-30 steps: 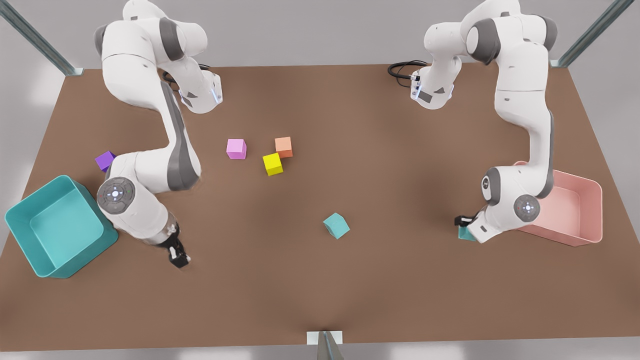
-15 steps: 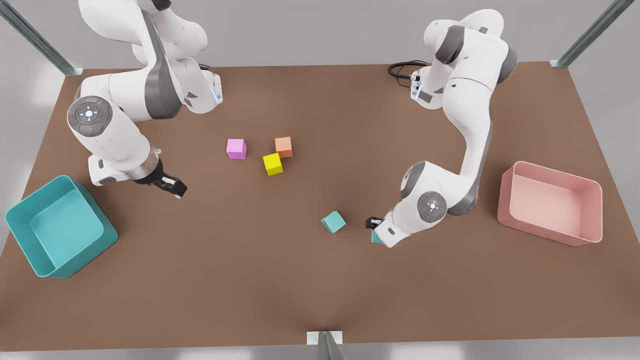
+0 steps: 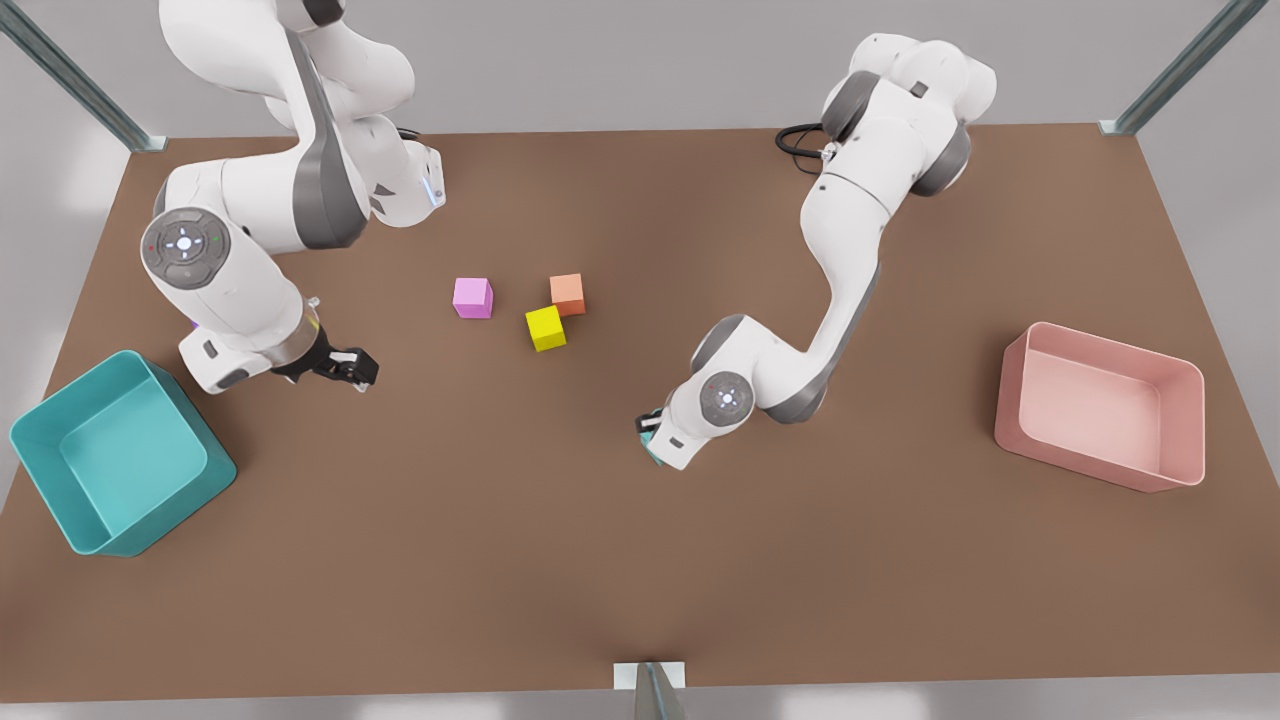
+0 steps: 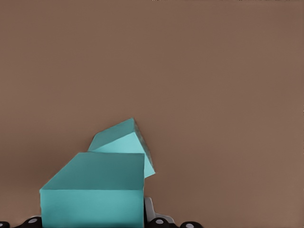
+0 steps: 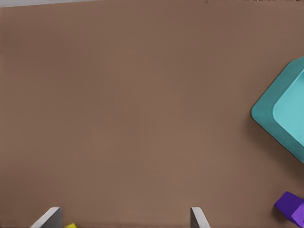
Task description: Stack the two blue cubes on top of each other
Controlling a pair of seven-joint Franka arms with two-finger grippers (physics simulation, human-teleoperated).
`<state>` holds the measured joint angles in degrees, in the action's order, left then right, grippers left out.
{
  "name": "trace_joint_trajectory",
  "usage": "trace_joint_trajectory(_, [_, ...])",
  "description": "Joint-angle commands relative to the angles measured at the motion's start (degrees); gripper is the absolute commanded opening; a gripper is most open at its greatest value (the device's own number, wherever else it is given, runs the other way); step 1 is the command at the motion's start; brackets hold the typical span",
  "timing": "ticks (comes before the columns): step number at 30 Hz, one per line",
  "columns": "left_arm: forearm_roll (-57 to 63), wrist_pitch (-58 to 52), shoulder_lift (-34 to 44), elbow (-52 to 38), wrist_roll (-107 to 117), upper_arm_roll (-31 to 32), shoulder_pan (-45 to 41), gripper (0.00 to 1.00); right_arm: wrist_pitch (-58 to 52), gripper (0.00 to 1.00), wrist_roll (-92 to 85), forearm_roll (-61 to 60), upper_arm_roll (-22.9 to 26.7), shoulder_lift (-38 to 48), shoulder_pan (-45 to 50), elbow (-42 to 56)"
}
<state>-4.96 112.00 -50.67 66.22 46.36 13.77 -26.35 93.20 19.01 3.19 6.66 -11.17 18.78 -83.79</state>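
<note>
Brown tabletop (image 3: 620, 560) carries all items, seen from above in the front view. Teal bin (image 3: 110, 455) sits at that view's left, pink bin (image 3: 1100, 405) at its right. Pink cube (image 3: 472, 297), orange cube (image 3: 567, 293) and yellow cube (image 3: 545, 327) cluster mid-table, well apart from the work area.

Left gripper (image 3: 650, 428) is on the arm at the front view's right, low over table centre. Its fingers are clamped on the held cube (image 4: 92, 190), which fills the near part of the left wrist view. Second cube (image 4: 124, 142) lies on the table just beyond and below it, rotated approx. an eighth-turn off the held cube's faces; whether the two touch cannot be told.

Right gripper (image 3: 345, 368) is on the other arm, near the teal bin. Its fingers (image 5: 47, 218) are spread wide w/ nothing between them. Purple cube (image 5: 290, 206) lies beside that bin. This arm waits.

Step in hand, as judged: carry and align before placing. Recommended procedure:
- Centre held cube over second cube.
- Rotate wrist so faces match.
- Lower straight down; avoid side contact, which could shove the second cube.
- Release only once faces seat flat.
</note>
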Motion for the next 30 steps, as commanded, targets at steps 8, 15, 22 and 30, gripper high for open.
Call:
trace_joint_trajectory(8, [-0.13,5.51,-2.59,-0.65,21.23,-0.14,-1.16,0.55,0.40,1.00,-11.63,-0.03,0.02,-0.08,-0.24,0.03])
trace_joint_trajectory(15, [2.68,3.66,-2.41,-0.39,21.40,-0.23,-0.81,0.72,0.67,1.00,-11.63,-0.03,0.11,-0.43,-0.33,0.04])
trace_joint_trajectory(22, [3.03,2.35,-1.98,-0.39,21.31,-0.23,-0.46,1.00,1.10,1.00,-11.81,-0.03,0.11,-0.52,-0.94,0.21])
trace_joint_trajectory(30, [4.00,-28.58,5.75,-10.32,13.17,-0.23,5.24,1.00,1.46,1.00,-11.81,2.26,0.02,-0.95,-0.59,0.82])
